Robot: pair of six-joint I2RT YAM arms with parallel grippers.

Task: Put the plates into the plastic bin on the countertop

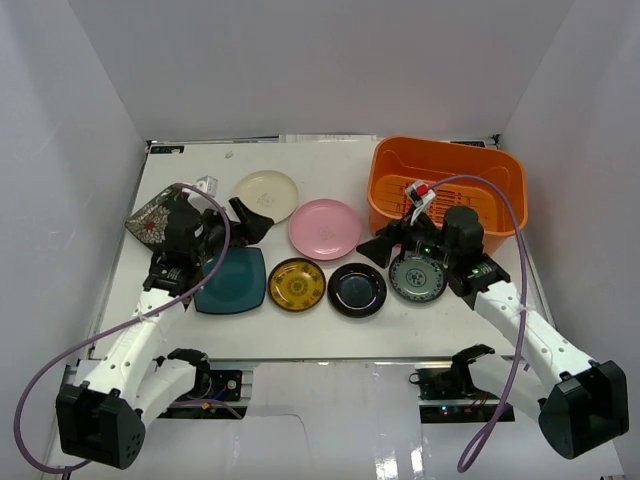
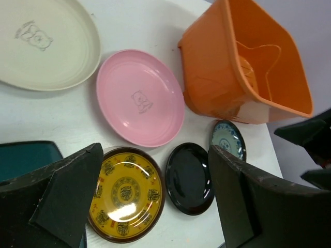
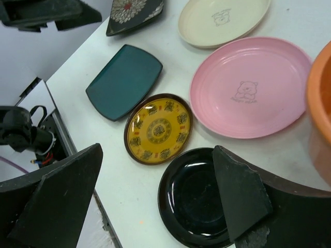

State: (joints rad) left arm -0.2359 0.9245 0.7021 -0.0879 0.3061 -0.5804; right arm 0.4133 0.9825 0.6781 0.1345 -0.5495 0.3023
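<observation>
All seven plates lie flat on the white countertop: square dark floral, square teal, round cream, pink, yellow-brown patterned, glossy black, blue-green patterned. The orange plastic bin stands at the back right and looks empty in the left wrist view. My left gripper is open and empty above the teal plate's far corner. My right gripper is open and empty, above and between the black and blue-green plates. The black plate lies under the right fingers.
White walls close in the countertop on the left, back and right. A white tag with a red spot on the right arm's cable hangs in front of the bin. The arm bases and cables sit at the near edge.
</observation>
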